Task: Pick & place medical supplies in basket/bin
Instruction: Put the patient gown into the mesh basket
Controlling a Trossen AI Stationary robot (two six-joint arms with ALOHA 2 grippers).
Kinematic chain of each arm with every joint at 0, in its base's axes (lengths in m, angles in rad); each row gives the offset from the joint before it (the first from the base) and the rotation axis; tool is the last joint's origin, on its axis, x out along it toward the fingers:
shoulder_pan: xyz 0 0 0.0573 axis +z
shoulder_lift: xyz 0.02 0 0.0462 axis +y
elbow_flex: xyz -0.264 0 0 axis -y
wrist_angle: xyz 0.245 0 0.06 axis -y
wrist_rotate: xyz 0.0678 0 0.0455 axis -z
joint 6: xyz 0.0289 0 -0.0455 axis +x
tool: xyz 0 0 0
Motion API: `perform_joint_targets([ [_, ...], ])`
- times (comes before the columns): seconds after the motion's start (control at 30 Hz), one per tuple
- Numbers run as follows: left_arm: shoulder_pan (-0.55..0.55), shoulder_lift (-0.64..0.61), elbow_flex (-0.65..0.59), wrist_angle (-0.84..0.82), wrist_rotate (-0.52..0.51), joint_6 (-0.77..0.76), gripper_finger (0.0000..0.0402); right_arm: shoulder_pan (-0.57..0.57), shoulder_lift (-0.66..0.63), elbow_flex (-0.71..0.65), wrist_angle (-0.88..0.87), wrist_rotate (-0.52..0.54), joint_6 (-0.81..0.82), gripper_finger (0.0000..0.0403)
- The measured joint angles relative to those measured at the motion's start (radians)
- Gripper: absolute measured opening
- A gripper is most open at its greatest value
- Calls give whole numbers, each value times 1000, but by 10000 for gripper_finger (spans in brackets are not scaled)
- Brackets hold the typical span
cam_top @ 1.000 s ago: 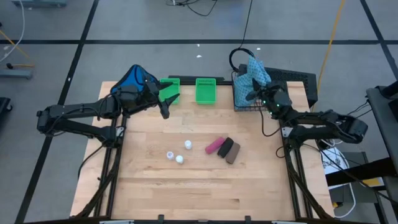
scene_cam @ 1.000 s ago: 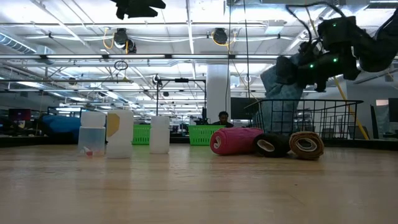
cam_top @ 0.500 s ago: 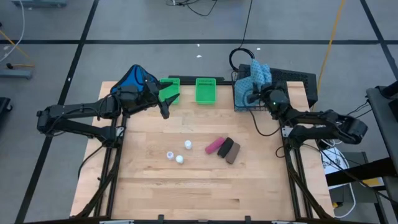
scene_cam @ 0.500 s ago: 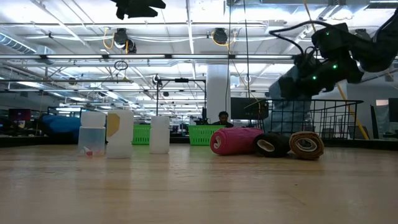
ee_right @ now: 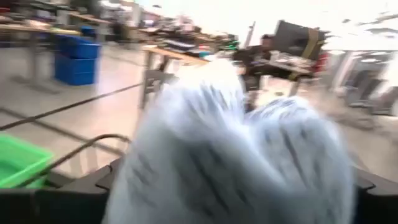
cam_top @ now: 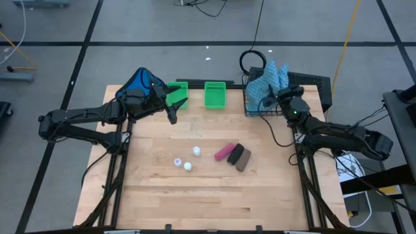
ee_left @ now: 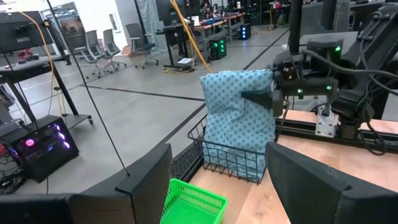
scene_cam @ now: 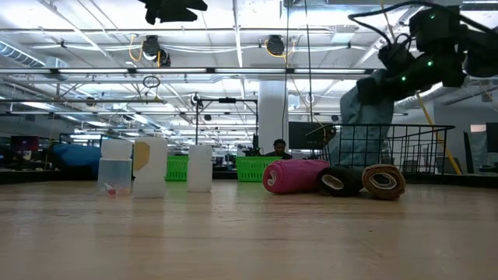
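High view: the cloth (cam_top: 268,82) stands tall in the basket (cam_top: 252,109); the right tool (cam_top: 278,99), spread wide beside it, could snag it out when leaving. Left tool (cam_top: 170,110) idle, part-open, well left of the basket.

Low view: wooden table (scene_cam: 233,233); rolls (scene_cam: 334,178) near the basket, an open hall behind.

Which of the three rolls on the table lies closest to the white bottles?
The pink roll; the black roll and brown roll lie beyond it.
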Motion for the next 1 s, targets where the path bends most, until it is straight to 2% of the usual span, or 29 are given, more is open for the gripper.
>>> perform_joint_targets([
  [0.3, 0, 0, 0, -1, 0, 0, 269, 8, -30, 0, -99, 254, -167, 314],
  [0.5, 0, 0, 0, -9, 0, -1, 269, 8, -31, 0, -209, 366, -155, 313],
  [0.67, 0, 0, 0, -11, 0, -4, 269, 8, -25, 0, -393, 375, -75, 311],
  [0.77, 0, 0, 0, -11, 0, -4, 269, 8, -19, 0, -429, 368, -43, 307],
  [0.9, 0, 0, 0, -13, 0, -16, 269, 8, -19, 1, -412, 288, -37, 304],
  [1.0, 0, 0, 0, -20, 0, -20, 269, 8, -19, 38, -458, 241, 33, 305],
])
